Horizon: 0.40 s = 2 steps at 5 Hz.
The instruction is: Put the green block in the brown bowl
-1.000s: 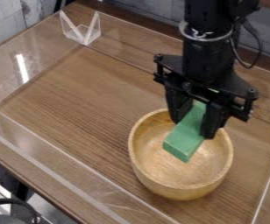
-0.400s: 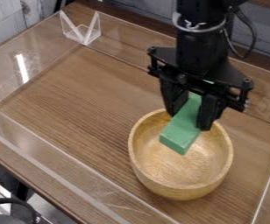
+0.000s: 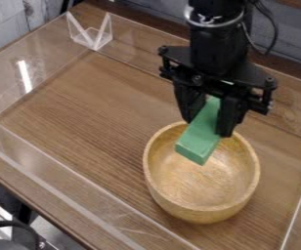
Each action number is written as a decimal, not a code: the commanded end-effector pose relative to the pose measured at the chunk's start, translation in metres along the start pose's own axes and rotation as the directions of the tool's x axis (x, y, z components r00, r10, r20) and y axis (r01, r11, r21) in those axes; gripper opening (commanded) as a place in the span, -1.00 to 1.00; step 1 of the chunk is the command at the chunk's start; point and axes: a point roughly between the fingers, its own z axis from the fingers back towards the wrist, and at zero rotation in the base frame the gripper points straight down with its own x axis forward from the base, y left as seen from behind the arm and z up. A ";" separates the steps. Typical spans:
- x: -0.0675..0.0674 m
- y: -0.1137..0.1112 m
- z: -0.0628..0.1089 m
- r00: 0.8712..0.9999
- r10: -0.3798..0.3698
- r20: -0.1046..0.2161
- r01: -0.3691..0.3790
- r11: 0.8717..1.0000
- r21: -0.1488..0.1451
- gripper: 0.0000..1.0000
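your black gripper [image 3: 211, 119] was clamped on the green block [image 3: 199, 144], over the brown bowl [image 3: 203, 190], lower right of the picture

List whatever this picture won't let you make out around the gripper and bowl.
Camera view:
- Upper end of the green block: hidden by the gripper.
- Fingertips' contact with the block: lost in the dark gripper parts.
- Bowl floor behind the block: covered by it.
- Black cable at lower left: cut off by the left edge.
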 end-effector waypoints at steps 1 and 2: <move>0.004 -0.003 0.008 0.998 0.000 0.058 0.001 1.000 -0.012 -1.00; 0.002 -0.007 0.001 0.998 -0.005 0.056 0.006 1.000 -0.011 -1.00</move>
